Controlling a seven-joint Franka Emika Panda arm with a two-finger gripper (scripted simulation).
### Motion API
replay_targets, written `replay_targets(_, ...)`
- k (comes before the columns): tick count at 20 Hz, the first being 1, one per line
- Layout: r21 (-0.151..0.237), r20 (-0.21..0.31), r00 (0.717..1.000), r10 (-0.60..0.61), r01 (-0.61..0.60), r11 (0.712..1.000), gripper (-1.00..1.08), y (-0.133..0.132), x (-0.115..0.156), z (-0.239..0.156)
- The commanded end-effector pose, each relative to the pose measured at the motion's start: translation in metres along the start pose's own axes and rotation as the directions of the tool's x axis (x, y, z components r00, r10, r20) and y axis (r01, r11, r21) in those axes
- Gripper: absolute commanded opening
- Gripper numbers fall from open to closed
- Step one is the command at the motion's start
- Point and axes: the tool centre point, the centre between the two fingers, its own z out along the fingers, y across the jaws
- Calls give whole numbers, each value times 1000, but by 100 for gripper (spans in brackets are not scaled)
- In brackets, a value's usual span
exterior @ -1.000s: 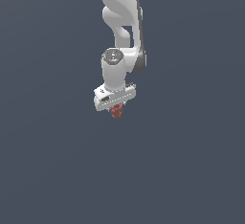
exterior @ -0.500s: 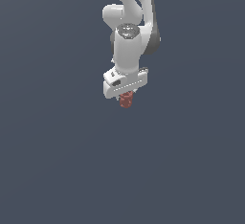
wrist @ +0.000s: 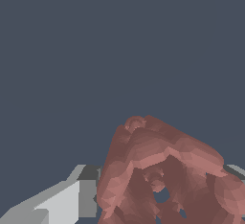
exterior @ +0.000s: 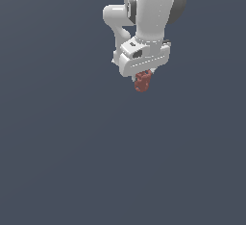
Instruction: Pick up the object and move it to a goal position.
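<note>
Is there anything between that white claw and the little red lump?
Nothing. In the exterior view the object hangs straight out of the end effector, gripped directly. The wrist view shows it against one finger, no gap.

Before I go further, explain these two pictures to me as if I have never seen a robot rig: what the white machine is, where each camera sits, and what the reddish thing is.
These are simulator renders, not photographs. The white machine is a single robot arm, seen in the exterior view by a camera off the arm. At its lower end is the gripper, the part that grasps things. Sticking out below it is the object, a small red-brown lumpy piece, which the gripper is shut on. The other picture comes from a camera on the wrist, so the same object looks huge there, and its holes and knobbly edges show. The pale grey block beside it is one of the gripper's fingers. Everything else is plain dark grey; nothing else shows.
</note>
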Motion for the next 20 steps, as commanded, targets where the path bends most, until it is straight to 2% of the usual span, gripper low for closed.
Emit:
replay_targets(1,0,1,1000,0,0,1000,-100,-16,3,-26)
replay_targets(11,2,1,1000,0,0,1000,-100,-64,19,-105)
replay_targets(20,3,0,1000,1,-1,1000,-100,-80,26,-133)
